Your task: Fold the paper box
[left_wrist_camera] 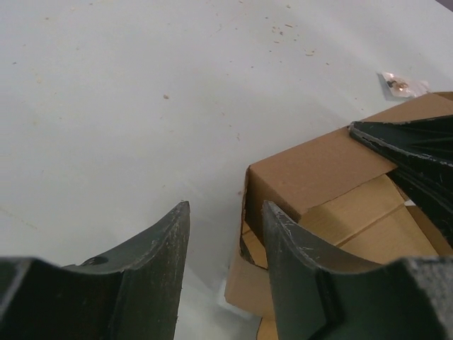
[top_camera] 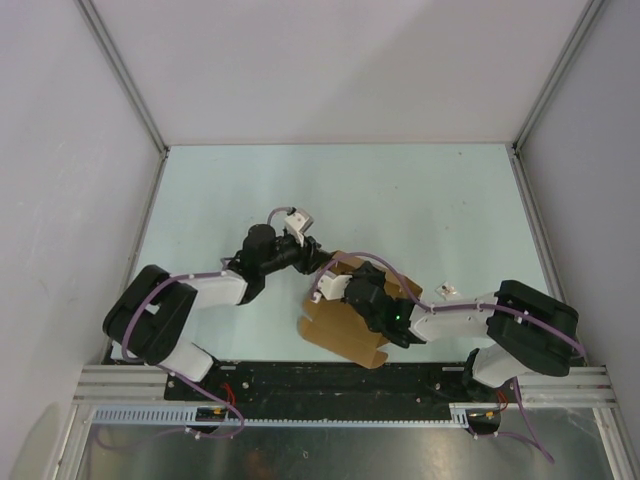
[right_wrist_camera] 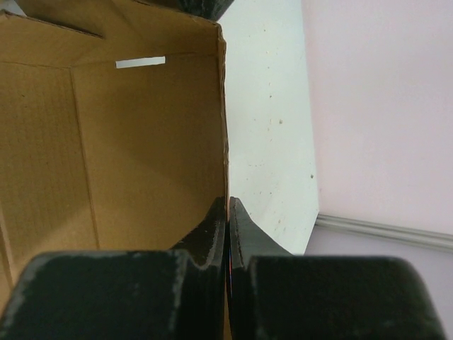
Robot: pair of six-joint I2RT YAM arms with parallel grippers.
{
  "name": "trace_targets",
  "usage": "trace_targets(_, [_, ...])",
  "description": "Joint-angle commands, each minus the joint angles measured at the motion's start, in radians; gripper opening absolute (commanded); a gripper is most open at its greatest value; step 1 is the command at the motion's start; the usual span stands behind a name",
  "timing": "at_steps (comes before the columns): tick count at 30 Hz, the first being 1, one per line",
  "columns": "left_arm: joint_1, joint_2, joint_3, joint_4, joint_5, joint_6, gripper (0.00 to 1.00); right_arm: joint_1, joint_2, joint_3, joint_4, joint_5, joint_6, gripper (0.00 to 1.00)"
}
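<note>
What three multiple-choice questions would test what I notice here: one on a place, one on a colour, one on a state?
1. Where is the small packet relative to the paper box?
A. inside it
B. on the table beside it, apart
C. on top of it

2. What colour is the paper box?
A. white
B. blue
C. brown

3. How is the right gripper?
A. shut on a wall of the box
B. wide open over bare table
C. out of view

Answers:
1 B: the top view shows it lying on the table, clear of the cardboard.
2 C: it is plain brown cardboard in every view.
3 A: the right wrist view shows both fingers pinched on the wall's edge.
</note>
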Motion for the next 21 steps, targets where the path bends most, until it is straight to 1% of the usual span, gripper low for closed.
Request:
trace_targets(1, [-0.004, -0.065, -0.036, -0.03, -0.076, -0.036, 0.5, 0.007, -0.024, -0.022, 0.059, 0.011, 0.043, 0.0])
trace_targets(9, [0.056, -0.187, -0.075, -0.031, -0.135, -0.117, 0.52, 0.013, -0.03, -0.039, 0.074, 0.025, 0.041, 0.0])
trace_targets(13, [0.123, -0.227, -0.109, -0.043, -0.146, -0.153, 0.52, 0.02, -0.015, -0.039, 0.1, 0.045, 0.023, 0.0])
trace_targets(16, [0.145, -0.187, -0.114, -0.048, -0.082, -0.15, 0.52, 0.026, -0.007, -0.039, 0.119, 0.057, 0.017, 0.0])
trace_targets(19, [0.139, -0.126, -0.105, -0.046, 0.013, -0.14, 0.51, 0.03, 0.001, -0.039, 0.136, 0.069, 0.011, 0.0])
trace_targets(21, [0.127, -0.112, -0.111, -0.043, 0.015, -0.122, 0.5, 0.031, 0.005, -0.039, 0.143, 0.078, 0.008, 0.0])
